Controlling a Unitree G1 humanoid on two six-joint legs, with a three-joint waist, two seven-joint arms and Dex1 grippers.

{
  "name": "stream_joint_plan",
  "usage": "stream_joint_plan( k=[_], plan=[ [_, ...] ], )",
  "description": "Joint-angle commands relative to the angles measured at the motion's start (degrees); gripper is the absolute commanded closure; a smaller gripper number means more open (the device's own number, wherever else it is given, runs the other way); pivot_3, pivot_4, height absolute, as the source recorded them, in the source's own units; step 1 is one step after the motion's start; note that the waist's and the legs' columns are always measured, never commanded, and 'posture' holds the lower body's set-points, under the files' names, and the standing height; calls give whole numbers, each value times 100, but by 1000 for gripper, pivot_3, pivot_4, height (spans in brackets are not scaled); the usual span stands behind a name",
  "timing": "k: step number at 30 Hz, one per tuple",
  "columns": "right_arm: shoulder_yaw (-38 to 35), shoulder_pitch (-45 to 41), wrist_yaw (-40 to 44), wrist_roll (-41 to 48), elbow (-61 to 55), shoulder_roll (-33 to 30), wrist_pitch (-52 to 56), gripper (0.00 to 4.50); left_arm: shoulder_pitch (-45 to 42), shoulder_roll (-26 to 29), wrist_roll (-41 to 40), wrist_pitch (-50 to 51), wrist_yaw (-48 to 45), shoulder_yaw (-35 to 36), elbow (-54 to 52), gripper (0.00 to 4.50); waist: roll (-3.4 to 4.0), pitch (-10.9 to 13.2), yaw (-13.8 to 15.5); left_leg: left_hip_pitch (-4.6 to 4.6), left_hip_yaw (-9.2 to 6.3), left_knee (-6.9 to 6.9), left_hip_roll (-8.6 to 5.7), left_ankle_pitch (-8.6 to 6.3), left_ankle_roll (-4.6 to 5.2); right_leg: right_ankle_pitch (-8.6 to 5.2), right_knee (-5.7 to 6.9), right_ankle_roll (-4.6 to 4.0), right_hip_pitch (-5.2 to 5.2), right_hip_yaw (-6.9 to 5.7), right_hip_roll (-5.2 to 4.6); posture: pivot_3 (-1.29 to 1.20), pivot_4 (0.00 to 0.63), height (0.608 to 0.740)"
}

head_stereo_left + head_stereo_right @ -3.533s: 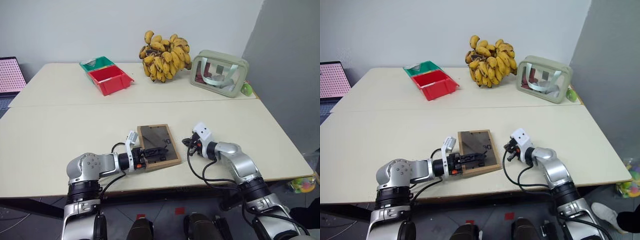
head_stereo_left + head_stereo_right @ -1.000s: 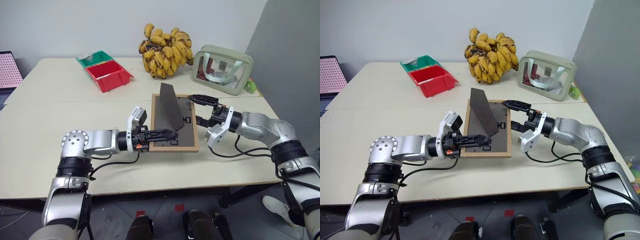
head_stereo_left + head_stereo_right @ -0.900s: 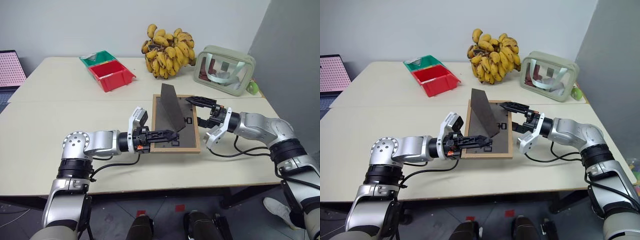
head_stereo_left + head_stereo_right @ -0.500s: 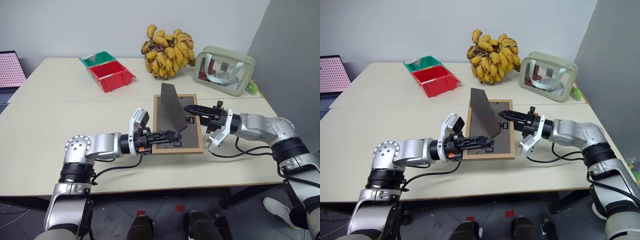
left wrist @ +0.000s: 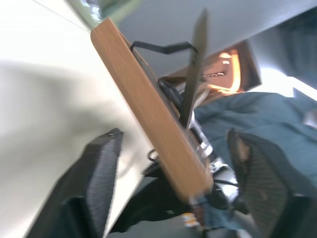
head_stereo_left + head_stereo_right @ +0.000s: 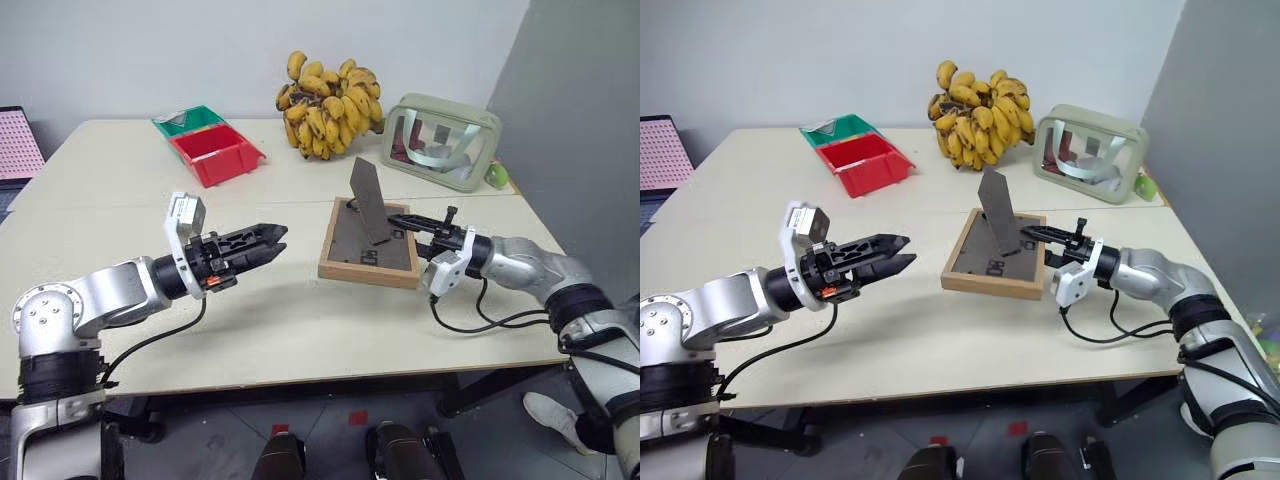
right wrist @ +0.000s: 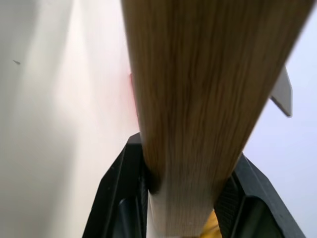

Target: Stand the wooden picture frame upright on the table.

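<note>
You are looking down over a pale cream table (image 6: 150,190) with a seam running across it. The wooden picture frame (image 6: 368,243) lies back-up just right of the table's middle, just in front of the seam, its dark back facing up and its fold-out stand (image 6: 368,200) raised at a steep angle. There is dark printing on the back, too small to read.

Your right gripper (image 6: 420,232) reaches in from the right edge and is clamped on the frame's right side; in the right wrist view both black fingers (image 7: 124,198) press the light-wood rim between them.

Your left gripper (image 6: 262,243) hovers above the table to the left of the frame, apart from it, fingers spread and holding nothing.

Along the far edge sit a red bin (image 6: 217,158) with a green bin (image 6: 190,124) behind it, a bunch of bananas (image 6: 327,107), and a pale green pouch (image 6: 439,142) with a clear window near the far right corner.
</note>
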Motion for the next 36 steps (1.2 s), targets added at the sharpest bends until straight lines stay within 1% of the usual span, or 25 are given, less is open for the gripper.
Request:
stream_joint_plan(
  k=[1,2,4,5,8,9,10,12,14,17,18,20,22,23,26,27,30,31,33,34,36],
  plan=[
    [-882,-273,2343,2683,-703,814,3366,3204,252,357,2225,-877,-264,-202,-2178,4,2,3,31,3,-3,1,2,0,-1,0,7,-1,0,-5,1,0,150,740],
    [-1055,-416,2478,3039,-850,1039,4208,3205,322,346,2765,-1129,-289,-346,-2494,0,9,6,63,4,-4,1,1,2,-2,2,13,-3,0,-7,3,0,150,740],
    [-1275,-735,2610,3536,-960,1459,5750,3205,501,167,3383,-1580,-337,-463,-2858,0,25,13,100,12,1,1,1,2,-4,4,17,-10,-1,-8,5,0,150,740],
    [-1348,-857,2742,3698,-911,1599,6354,3205,564,101,3729,-1782,-321,-525,-2927,0,33,17,120,12,3,1,1,3,-5,6,17,-14,-3,-8,5,0,150,740],
    [-1364,-1056,3185,3751,-697,1776,7387,3205,684,-76,4409,-2155,-328,-598,-2922,0,34,16,132,11,6,0,4,2,-5,8,13,-18,-11,-13,6,0,150,740],
    [-1360,-1085,3300,3697,-613,1810,7488,3205,729,-91,4645,-2275,-394,-623,-2911,0,34,16,144,11,7,-1,6,2,-5,7,11,-19,-11,-13,6,0,150,740],
    [-1321,-1149,3368,3550,-265,1884,7515,3205,824,-61,4836,-2366,-521,-619,-2879,0,34,15,162,9,6,-4,6,1,-5,6,7,-20,-12,-16,6,0,150,740],
    [-1251,-1204,3363,3225,352,1990,7302,3205,963,-42,5074,-2487,-684,-586,-2831,0,33,15,169,-2,7,-11,2,-1,-5,0,-4,-25,-16,-18,4,0,150,740],
    [-1287,-1264,3345,3050,782,2074,7231,3205,1055,-82,5199,-2556,-793,-538,-2804,0,33,15,169,-7,17,-13,1,-6,-7,-1,-12,-22,-18,-12,3,0,150,740],
    [-1256,-1251,3312,2654,1183,2145,6680,3205,1166,-114,5322,-2592,-917,-465,-2807,0,33,15,152,-48,16,-7,-2,-7,-8,-1,-14,-19,-54,-12,2,0,150,740],
    [-1239,-1232,3331,2553,1302,2163,6624,3205,1210,-94,5369,-2586,-987,-465,-2806,0,32,14,138,-78,19,-1,-2,-7,-8,2,-2,-14,-89,-7,2,0,150,740],
    [-1282,-1230,3375,2454,1472,2201,6653,3205,1261,-61,5449,-2559,-1102,-480,-2792,0,29,11,129,-80,18,0,2,-6,-8,15,5,7,-97,-8,6,0,150,740],
    [-1366,-1240,3308,2411,1579,2240,6655,2501,1243,-80,5497,-2549,-1162,-491,-2753,0,30,10,126,-75,14,-1,5,-6,-7,17,10,11,-96,-12,11,0,150,740],
    [-1415,-1243,3313,2410,1597,2252,6672,2463,1205,-106,5510,-2532,-1173,-497,-2726,0,29,9,132,-72,12,0,7,-6,-7,3,13,-12,-94,-13,13,0,150,740],
    [-1460,-1166,3441,2328,1455,2202,6699,1754,1117,-136,5563,-2491,-1232,-520,-2654,0,30,10,135,-75,9,8,7,-4,-7,4,13,-13,-93,-14,14,0,150,740],
    [-1439,-1088,3478,2272,1327,2133,6703,1435,1093,-144,5542,-2462,-1253,-502,-2615,0,29,10,132,-77,12,10,6,-4,-7,4,11,-12,-93,-11,13,0,150,740],
    [-1333,-654,3546,2120,660,1769,6924,799,1081,-107,5499,-2369,-1349,-426,-2486,0,29,10,137,-78,13,10,4,-5,-7,5,10,-10,-93,-9,12,0,150,740],
    [-1222,-336,3420,1950,151,1533,7074,620,1089,-47,5606,-2390,-1388,-424,-2438,0,29,9,153,-79,11,9,4,-5,-7,5,9,-10,-93,-11,12,0,150,740],
    [-1121,595,3196,1732,-1558,976,7516,218,1061,53,5717,-2382,-1509,-382,-2305,0,29,9,177,-83,6,5,3,-5,-7,4,7,-9,-93,-17,12,0,150,740],
    [-1181,1072,2962,1643,-2553,703,7838,38,1004,115,5737,-2366,-1591,-345,-2208,0,29,8,205,-87,6,3,1,-5,-7,3,4,-8,-95,-16,10,0,150,740],
    [-1464,1728,2640,1845,-4286,378,8763,38,877,236,5774,-2346,-1759,-276,-2012,0,30,7,244,-87,6,-4,-6,-6,-8,-4,6,4,-95,-18,1,0,150,740]
  ],
)
